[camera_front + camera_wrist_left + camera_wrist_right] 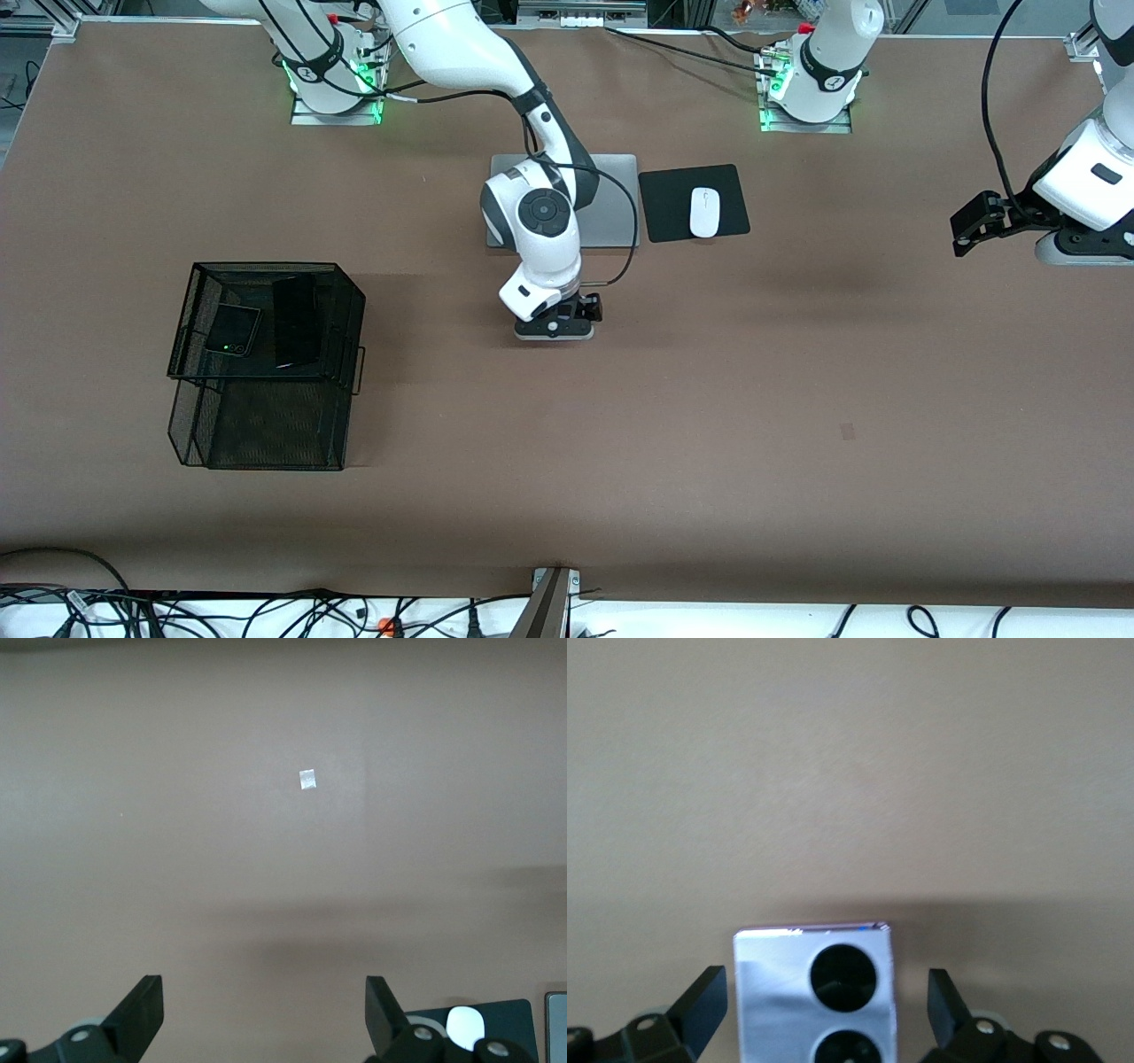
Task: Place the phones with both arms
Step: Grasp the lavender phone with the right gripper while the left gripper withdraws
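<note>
Right arm: reaches from its base down to the middle of the brown counter (709, 399), wrist bent so the right gripper (555, 330) points straight down, low over the counter, nearer the front camera than the silver laptop (611, 199).
Right fingers: spread wide (700, 1001), one on each side of the lavender phone (815, 992), with a gap on both sides and no contact.
Left arm: waits at its own end of the counter, the left gripper (970, 223) raised over bare counter.
Left fingers: open (142, 1010), nothing between them.
Lavender phone: lies flat on the counter under the right gripper, two black circles facing up.
Other phones: a small black phone (233, 330) and a long black phone (295, 321) lie side by side in the top tier of a black mesh basket (266, 443) toward the right arm's end.
Only in the right wrist view: the lavender phone; the front view hides it under the gripper.
In the left wrist view and, faintly, in the front view: a small pale square mark (307, 779) on the counter.
Front view and left wrist view: a white mouse (705, 212) on a black pad (664, 190) beside the laptop.
</note>
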